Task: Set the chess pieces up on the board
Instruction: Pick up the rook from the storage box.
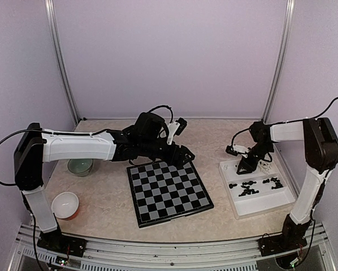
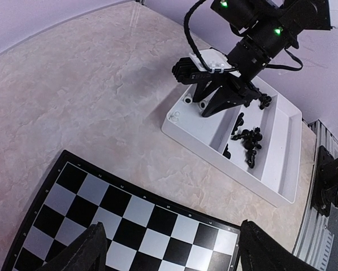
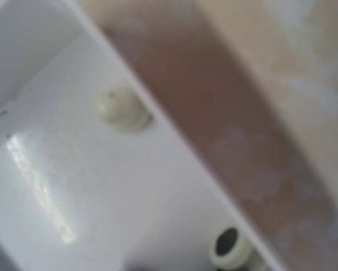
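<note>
Above the board (image 2: 129, 220) far edge, left end effector (image 2: 174, 257), fingers (image 2: 81, 251) spread wide

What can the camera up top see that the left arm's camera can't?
Only the top camera shows the green bowl and the white bowl on the left. Only the left arm's camera shows little green lights on the right arm. Both show the board, with no pieces on it, and the white tray. Both also show the black pieces in the tray and the right hand over it.
</note>
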Controlling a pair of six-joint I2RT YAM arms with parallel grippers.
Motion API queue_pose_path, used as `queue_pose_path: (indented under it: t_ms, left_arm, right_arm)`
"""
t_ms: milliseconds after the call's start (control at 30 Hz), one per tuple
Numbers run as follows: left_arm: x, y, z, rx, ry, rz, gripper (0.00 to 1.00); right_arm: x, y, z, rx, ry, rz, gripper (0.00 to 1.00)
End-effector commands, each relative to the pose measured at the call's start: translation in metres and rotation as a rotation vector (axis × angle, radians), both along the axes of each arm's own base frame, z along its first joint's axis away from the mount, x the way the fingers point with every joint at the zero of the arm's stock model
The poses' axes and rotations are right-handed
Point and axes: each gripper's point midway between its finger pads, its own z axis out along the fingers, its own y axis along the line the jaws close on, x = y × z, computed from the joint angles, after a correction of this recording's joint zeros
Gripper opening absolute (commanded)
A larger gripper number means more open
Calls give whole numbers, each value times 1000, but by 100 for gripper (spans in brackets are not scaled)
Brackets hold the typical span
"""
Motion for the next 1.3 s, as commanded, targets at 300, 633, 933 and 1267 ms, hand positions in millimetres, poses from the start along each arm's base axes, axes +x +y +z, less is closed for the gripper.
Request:
queue_pose_path:
  t_ms: [300, 633, 933, 1267]
  left_arm:
    - [-3, -6, 2, -15, 5, -17, 80]
    - [-5, -5, -3, -12, 8, -25, 79]
    - [-5, -7, 5, -40, 11, -18, 79]
    - [-12, -27, 22, -168, 79, -74, 76]
  right_arm:
    - [-31, -15, -4, -66, 51, -117, 46]
    - [-41, -18, -11, -70, 84, -133, 27]
    - [-35, -12, 9, -34, 52, -138, 4]
    - [-47, 66, 122, 228, -92, 70, 1]
